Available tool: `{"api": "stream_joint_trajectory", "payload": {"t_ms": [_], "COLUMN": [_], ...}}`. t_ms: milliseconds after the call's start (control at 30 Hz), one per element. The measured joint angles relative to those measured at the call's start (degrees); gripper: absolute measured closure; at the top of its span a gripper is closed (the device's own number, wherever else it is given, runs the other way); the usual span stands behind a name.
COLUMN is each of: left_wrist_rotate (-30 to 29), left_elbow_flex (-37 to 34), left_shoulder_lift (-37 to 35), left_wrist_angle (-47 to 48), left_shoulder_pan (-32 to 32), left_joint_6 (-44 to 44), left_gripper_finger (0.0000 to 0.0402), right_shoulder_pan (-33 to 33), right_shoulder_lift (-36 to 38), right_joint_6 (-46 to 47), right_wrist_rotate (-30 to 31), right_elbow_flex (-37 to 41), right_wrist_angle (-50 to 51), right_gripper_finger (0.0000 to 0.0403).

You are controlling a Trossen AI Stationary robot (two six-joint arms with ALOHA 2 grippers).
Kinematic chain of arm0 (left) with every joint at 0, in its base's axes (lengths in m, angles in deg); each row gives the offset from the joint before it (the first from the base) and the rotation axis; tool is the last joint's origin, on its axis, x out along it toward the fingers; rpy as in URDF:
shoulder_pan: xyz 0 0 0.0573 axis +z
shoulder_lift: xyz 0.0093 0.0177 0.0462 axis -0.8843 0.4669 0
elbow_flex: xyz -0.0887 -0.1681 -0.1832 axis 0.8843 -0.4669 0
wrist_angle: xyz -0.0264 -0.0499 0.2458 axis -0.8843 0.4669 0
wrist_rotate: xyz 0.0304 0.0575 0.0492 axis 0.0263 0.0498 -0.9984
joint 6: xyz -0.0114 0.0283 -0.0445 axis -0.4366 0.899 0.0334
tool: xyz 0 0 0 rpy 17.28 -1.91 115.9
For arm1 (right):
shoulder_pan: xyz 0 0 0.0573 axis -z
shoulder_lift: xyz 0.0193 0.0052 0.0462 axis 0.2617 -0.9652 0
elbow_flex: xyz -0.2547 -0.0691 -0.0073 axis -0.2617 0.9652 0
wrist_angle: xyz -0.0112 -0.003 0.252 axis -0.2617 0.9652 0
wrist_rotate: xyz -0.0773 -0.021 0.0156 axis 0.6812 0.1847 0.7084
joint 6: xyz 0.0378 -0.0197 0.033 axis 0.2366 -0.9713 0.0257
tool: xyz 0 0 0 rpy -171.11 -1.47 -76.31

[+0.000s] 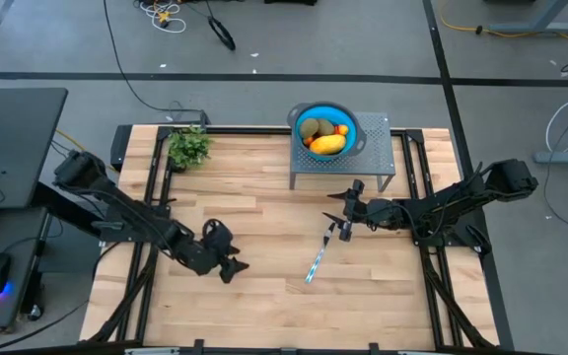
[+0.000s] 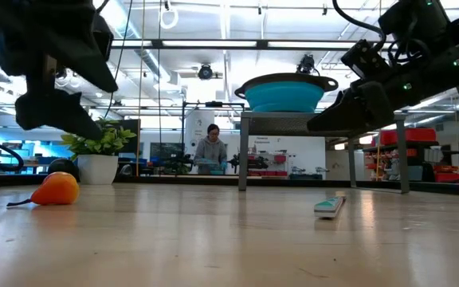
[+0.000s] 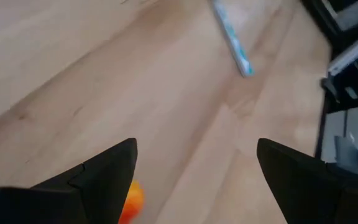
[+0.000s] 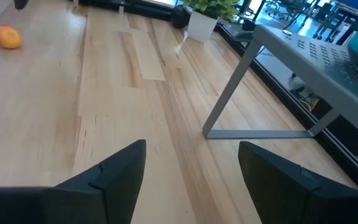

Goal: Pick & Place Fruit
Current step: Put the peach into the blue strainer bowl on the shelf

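A blue bowl [image 1: 324, 133] stands on a grey metal stand [image 1: 373, 148] at the far middle of the table. It holds a yellow-orange piece [image 1: 327, 144], olive-brown ovals [image 1: 313, 127] and a small orange-red bit [image 1: 341, 129]. One small orange fruit [image 2: 56, 190] lies on the table at the near left; the left wrist view shows it [image 3: 131, 199] beside one finger. My left gripper [image 3: 196, 149] hangs open just above it and hides it in the high view [image 1: 227, 266]. My right gripper [image 4: 191, 149] hovers open right of centre [image 1: 343, 212], holding nothing.
A slim silver-blue utensil [image 1: 318, 258] lies on the wood between the two grippers, nearer the front. A potted green plant [image 1: 189, 146] stands at the far left. The stand's legs [image 4: 229, 93] rise just beyond my right gripper.
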State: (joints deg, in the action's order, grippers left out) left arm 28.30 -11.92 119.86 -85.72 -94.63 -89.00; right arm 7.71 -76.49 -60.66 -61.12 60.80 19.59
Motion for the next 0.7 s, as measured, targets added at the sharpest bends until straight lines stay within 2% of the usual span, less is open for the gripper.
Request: {"api": "stream_joint_trajectory", "payload": {"t_ms": [200, 367, 433, 700], "left_wrist_rotate": [4.2, 5.6, 5.0, 4.9], "left_elbow_flex": [1.1, 7.1, 8.7, 9.7], "left_shoulder_lift": [0.0, 0.0, 0.0, 2.3], "left_wrist_angle": [3.3, 21.8, 26.1, 25.8], "left_shoulder_pan": [1.2, 1.5, 1.5, 1.4], "left_joint_6": [-1.9, -4.2, -5.6, -7.5], "left_gripper_finger": [0.0058, 0.0066, 0.0074, 0.0098], "right_shoulder_pan": [0.0, 0.0, 0.0, 0.0], "right_shoulder_lift": [0.0, 0.0, 0.0, 0.0], "right_joint_6": [-0.5, -0.5, -0.5, 0.0], "right_wrist_rotate": [0.1, 0.1, 0.1, 0.0], "right_elbow_flex": [0.0, 0.0, 0.0, 0.0], "right_wrist_angle": [-0.8, -0.8, -0.8, -0.1], "right_gripper_finger": [0.0135, 0.0135, 0.0135, 0.0135]}}
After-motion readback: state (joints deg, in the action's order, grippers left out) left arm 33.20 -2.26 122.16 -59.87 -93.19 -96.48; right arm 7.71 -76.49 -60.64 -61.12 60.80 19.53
